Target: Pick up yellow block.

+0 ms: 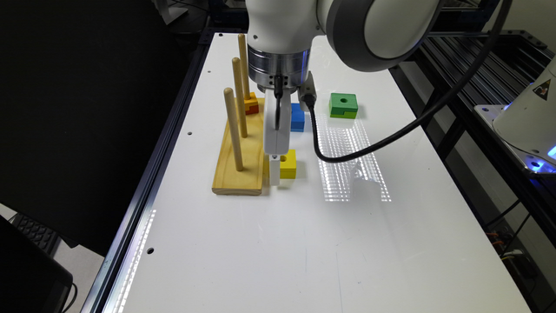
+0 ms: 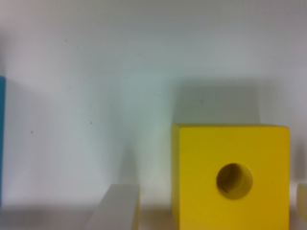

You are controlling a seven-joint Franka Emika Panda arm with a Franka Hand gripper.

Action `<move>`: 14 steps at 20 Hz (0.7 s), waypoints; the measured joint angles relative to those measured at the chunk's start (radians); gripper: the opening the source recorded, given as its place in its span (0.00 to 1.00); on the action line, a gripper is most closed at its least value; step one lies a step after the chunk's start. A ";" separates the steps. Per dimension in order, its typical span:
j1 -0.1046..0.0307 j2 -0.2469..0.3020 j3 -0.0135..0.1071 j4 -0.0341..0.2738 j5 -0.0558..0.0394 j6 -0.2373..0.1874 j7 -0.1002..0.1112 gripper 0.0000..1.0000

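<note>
The yellow block (image 1: 288,164), a bright cube with a round hole in its top, rests on the white table (image 1: 304,243) beside the peg base. My gripper (image 1: 276,168) is lowered right at it, on the side facing the base. In the wrist view the yellow block (image 2: 230,177) lies between my two fingers, and my gripper (image 2: 208,211) is open. One finger (image 2: 115,211) stands clear of the block with a gap of bare table between. The other finger (image 2: 302,199) barely shows, close to the block's far side.
A pale wooden peg base (image 1: 241,161) with three upright pegs stands just beside the gripper, a small orange and red block (image 1: 251,105) on it. A blue block (image 1: 297,117) lies behind the gripper, a green block (image 1: 343,105) farther off. A black cable (image 1: 369,148) loops over the table.
</note>
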 joint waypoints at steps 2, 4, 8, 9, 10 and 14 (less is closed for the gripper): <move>0.000 0.000 0.000 0.000 0.0000 0.000 0.000 1.00; 0.000 0.007 0.000 0.000 -0.0001 0.001 0.000 1.00; 0.001 0.018 -0.001 0.005 -0.0056 0.012 0.001 1.00; 0.001 0.019 -0.001 0.005 -0.0065 0.012 0.001 1.00; 0.001 0.019 -0.001 0.005 -0.0079 0.012 0.001 0.00; 0.001 0.019 -0.001 0.005 -0.0079 0.012 0.001 0.00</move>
